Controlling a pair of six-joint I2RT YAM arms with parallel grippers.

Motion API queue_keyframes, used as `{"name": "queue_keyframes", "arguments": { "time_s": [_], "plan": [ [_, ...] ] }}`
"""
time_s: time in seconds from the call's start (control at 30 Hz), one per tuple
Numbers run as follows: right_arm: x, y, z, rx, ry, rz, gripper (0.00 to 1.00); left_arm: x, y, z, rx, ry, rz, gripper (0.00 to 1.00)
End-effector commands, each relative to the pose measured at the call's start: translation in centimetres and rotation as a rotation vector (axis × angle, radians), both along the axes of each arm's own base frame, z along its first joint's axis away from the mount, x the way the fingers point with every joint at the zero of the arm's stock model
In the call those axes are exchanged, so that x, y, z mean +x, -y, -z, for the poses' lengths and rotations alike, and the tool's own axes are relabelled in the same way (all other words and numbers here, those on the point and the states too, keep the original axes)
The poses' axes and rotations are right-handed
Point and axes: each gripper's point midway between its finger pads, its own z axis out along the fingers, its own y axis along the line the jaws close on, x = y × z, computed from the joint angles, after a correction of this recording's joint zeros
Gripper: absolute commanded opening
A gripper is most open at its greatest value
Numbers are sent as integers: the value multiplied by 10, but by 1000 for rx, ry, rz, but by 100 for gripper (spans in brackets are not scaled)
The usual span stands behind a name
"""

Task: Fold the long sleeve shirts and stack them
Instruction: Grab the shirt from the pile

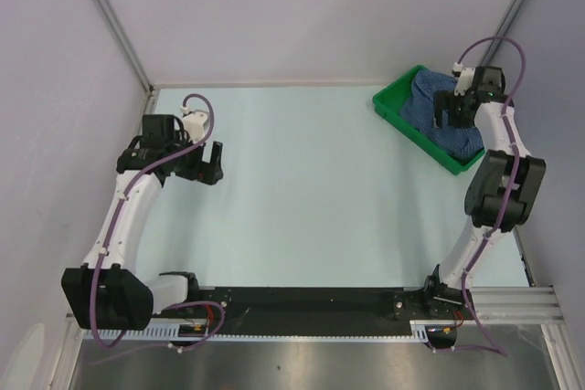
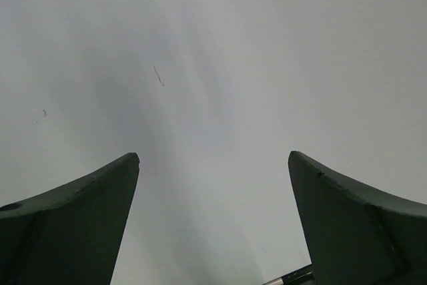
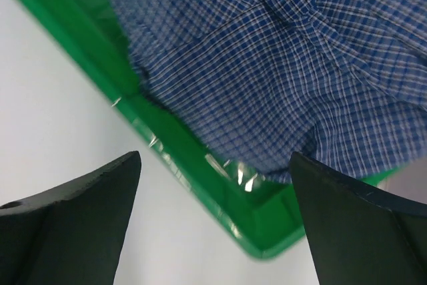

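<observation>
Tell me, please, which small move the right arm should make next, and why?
Probably lower the right gripper onto the shirt and close on a fold. Its jaws stand open above the cloth, which lies bunched in the green tray, not yet grasped.

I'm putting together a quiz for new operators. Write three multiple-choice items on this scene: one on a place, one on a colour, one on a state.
1. Where is the shirt?
A. In the tray at the table's far right
B. On the table's middle
C. In the left gripper

2. What colour is the tray?
A. Red
B. Green
C. Grey

3. How is the right gripper?
A. Shut on the shirt
B. Open, holding nothing
C. Shut, empty

Answers: 1 A, the cloth lies bunched inside the tray; 2 B, its walls are bright green; 3 B, the jaws stand wide apart with nothing between them.
</observation>
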Motion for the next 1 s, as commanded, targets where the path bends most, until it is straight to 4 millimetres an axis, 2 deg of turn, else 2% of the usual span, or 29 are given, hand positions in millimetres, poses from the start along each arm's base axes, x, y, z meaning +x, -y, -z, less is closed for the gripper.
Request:
{"name": "queue_keyframes", "arguments": {
  "time_s": [0.0, 0.03, 0.13, 0.17, 0.2, 0.23, 0.27, 0.3, 0.33, 0.37, 0.4, 0.47, 0.5, 0.57, 0.6, 0.63, 0.7, 0.73, 0.8, 0.83, 0.87, 0.9, 0.93, 0.97],
  "plan": [
    [39, 21, 28, -65, 26, 65, 100, 5, -4, -10, 28, 20, 2, 99],
    [44, 23, 52, -75, -10, 76, 100, 4, -5, -8, 39, 16, 4, 99],
    [54, 26, 81, -57, -44, 87, 100, 2, -11, -1, 71, 3, -4, 99],
    [56, 27, 97, -47, -75, 88, 100, 0, -12, 2, 79, -5, -6, 99],
    [57, 27, 103, -39, -88, 85, 97, 0, -13, 2, 84, -4, -7, 99],
    [59, 23, 105, -11, -91, 64, 90, 0, -14, 3, 91, -2, -6, 99],
    [60, 24, 98, -3, -88, 60, 77, -1, -14, 3, 92, -1, -5, 99],
    [60, 23, 89, 2, -77, 50, 49, -2, -14, 3, 92, -1, -2, 100],
    [62, 20, 77, 15, -54, 27, 36, -2, -14, 2, 91, 1, 1, 100],
    [65, 21, 43, 6, 9, 20, 24, -1, -13, 1, 88, 5, 3, 99],
    [66, 20, 23, 2, 46, 16, 0, -1, -13, 1, 84, 4, 3, 99],
    [65, 20, -22, -15, 118, 4, 0, 0, -10, 0, 71, 5, 9, 99],
    [67, 18, -75, -29, 223, -11, 0, 0, -9, 0, 63, 0, 6, 99],
    [65, 17, -125, -34, 326, -6, 0, 2, -7, -2, 52, 4, 9, 99],
    [59, 16, -176, -41, 437, -11, 0, 3, -6, -3, 46, 4, 7, 99],
    [56, 15, -197, -37, 486, -9, 0, 6, -6, -5, 44, 11, -1, 99],
    [49, 6, -259, -10, 635, -23, 0, 10, -8, -9, 46, 24, -23, 99],
    [46, 0, -279, 3, 682, -39, 0, 13, -9, -10, 46, 30, -29, 99],
    [40, -19, -304, 59, 728, -98, 0, 16, -11, -11, 39, 28, -49, 99],
    [35, -40, -327, 71, 773, -146, 0, 17, -10, -12, 32, 17, -53, 99],
    [30, -54, -334, 83, 787, -181, 0, 18, -10, -11, 13, 5, -58, 99],
    [24, -76, -342, 106, 801, -245, 0, 20, -15, -13, -11, -1, -83, 99],
    [12, -112, -352, 131, 820, -320, 0, 22, -17, -14, -32, -10, -91, 99],
    [3, -138, -358, 152, 828, -380, 0, 24, -28, -16, -55, -12, -128, 99]
  ]
}}
